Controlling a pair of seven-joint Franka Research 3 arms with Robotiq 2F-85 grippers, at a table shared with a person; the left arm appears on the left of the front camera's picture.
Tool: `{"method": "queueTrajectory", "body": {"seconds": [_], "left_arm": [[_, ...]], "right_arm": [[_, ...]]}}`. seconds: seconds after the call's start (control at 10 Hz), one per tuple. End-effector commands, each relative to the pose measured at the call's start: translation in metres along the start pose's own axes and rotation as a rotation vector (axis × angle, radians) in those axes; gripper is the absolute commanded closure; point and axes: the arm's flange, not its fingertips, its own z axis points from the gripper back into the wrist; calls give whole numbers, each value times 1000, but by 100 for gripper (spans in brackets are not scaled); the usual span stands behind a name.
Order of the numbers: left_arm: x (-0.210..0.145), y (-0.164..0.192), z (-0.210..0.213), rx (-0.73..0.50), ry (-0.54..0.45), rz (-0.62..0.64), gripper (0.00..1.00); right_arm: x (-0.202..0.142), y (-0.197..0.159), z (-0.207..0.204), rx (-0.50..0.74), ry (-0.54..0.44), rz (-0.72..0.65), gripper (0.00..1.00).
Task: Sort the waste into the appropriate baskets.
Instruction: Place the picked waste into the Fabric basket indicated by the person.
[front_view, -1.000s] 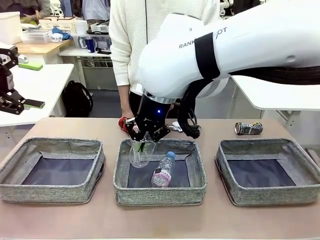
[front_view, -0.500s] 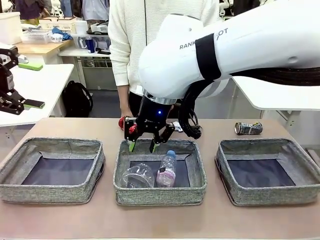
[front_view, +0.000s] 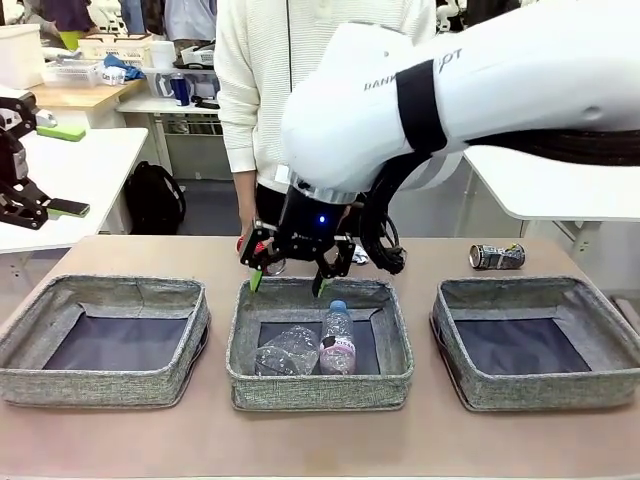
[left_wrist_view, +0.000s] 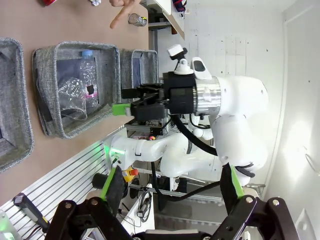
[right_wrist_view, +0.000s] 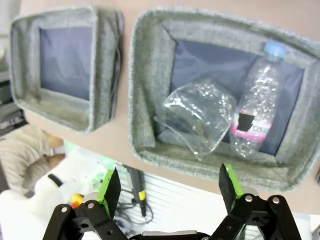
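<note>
Left to right across the table (front_view: 420, 440). The left tool (left_wrist_view: 170, 175) is held up at the table's left side with its jaws spread wide and nothing between them. The left basket (front_view: 105, 385) holds nothing.

The middle basket (front_view: 320, 392) contains a clear plastic cup and a bottle lying side by side and touching. The cup is crumpled and lies on the left. The labelled bottle (front_view: 337, 346) is on the right, its blue cap towards the far wall.

One second earlier the right tool (front_view: 288, 281) gripped the cup above this basket. Half a second earlier the cup had dropped onto its side. The tool has since risen to the far rim, jaws fully apart and empty. The labelled bottle, tilted before, now lies nearly straight.

The red can (front_view: 244, 243) shows just behind the right tool, partly hidden. The right basket (front_view: 540, 392) holds nothing. The dark can (front_view: 497, 257) lies on its side beyond it, unmoved.
</note>
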Motion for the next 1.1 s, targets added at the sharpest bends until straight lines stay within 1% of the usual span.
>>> {"method": "queueTrajectory", "body": {"seconds": [0.0, 0.1, 0.2, 0.3, 0.4, 0.5, 0.6, 0.7, 0.8, 0.9, 1.0], "left_arm": [[-2, 0, 1, 6, 7, -12, 0], [-2, 0, 1, 6, 7, -12, 0], [-2, 0, 1, 6, 7, -12, 0], [-2, 0, 1, 6, 7, -12, 0], [-2, 0, 1, 6, 7, -12, 0], [-2, 0, 1, 6, 7, -12, 0], [-2, 0, 1, 6, 7, -12, 0], [-2, 0, 1, 6, 7, -12, 0], [-2, 0, 1, 6, 7, -12, 0], [-2, 0, 1, 6, 7, -12, 0], [-2, 0, 1, 6, 7, -12, 0]], "right_arm": [[-25, -21, 62, 229, 1, -7, 0], [-41, -43, 109, 498, 50, 1, 0], [-51, -62, 132, 694, 110, -28, 0], [-61, -85, 145, 897, 189, -37, 0], [-69, -102, 144, 1014, 173, -52, 0], [-77, -117, 136, 1119, 218, -50, 0], [-86, -140, 124, 1200, 254, -143, 0], [-94, -165, 113, 1285, 257, -265, 0], [-106, -196, 104, 1366, 189, -444, 0], [-114, -213, 103, 1361, 120, -534, 0], [-129, -239, 113, 1334, -13, -603, 0]]}}
